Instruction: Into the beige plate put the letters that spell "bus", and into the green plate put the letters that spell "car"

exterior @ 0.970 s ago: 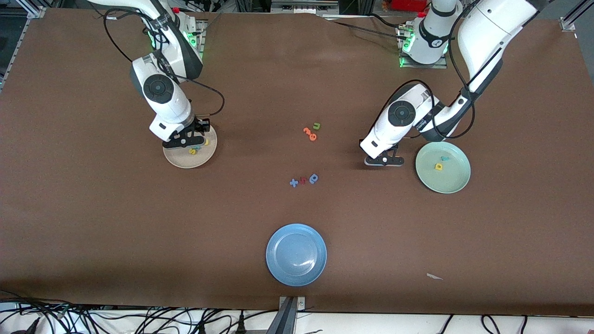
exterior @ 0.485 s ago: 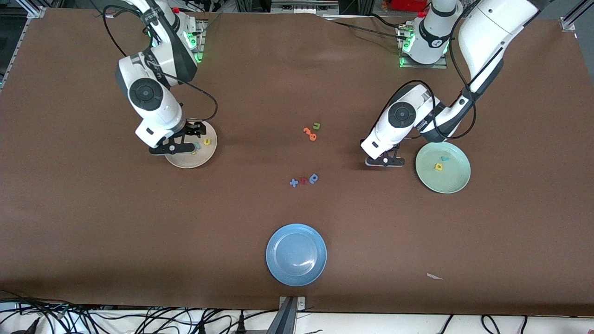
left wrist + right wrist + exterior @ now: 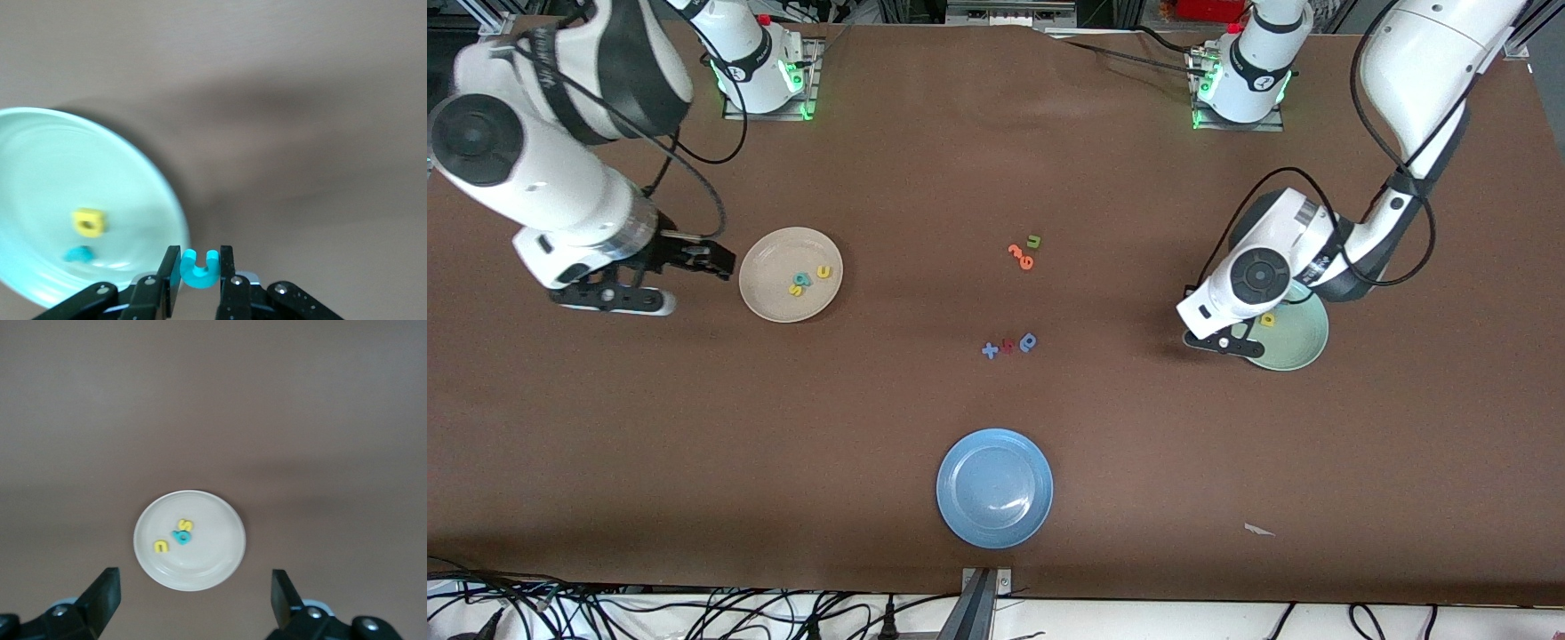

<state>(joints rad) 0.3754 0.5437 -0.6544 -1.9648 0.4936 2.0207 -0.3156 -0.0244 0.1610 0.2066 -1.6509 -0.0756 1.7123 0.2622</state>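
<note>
Since the earlier frame, the right end effector (image 3: 694, 258) has risen off the beige plate (image 3: 769, 298) and swung out toward the right arm's end of the surface (image 3: 996, 160); its fingers (image 3: 103, 597) are spread wide and carry nothing. Meanwhile the left end effector (image 3: 200, 280) has shifted from the bare surface to the rim of the green plate (image 3: 1303, 351), and is pinching a teal "c" (image 3: 199, 269) whose open mouth points away from the wrist. On the beige plate lie the yellow "s" (image 3: 798, 289), the teal "b" (image 3: 804, 279) touching it, and the yellow "u" (image 3: 823, 272) just beside them. In the green plate the yellow "a" (image 3: 89, 222) lies flat beside the teal "r" (image 3: 79, 253). Mid-surface, well apart from both plates, sit a green "u" (image 3: 1033, 241) with two orange pieces (image 3: 1021, 257), and nearer the front camera a blue plus (image 3: 989, 350), a red piece (image 3: 1008, 346) and a blue rounded letter (image 3: 1028, 341) in a row. Nearer still lies the blue plate (image 3: 994, 487). Nothing stands between either end effector and its plate.
</note>
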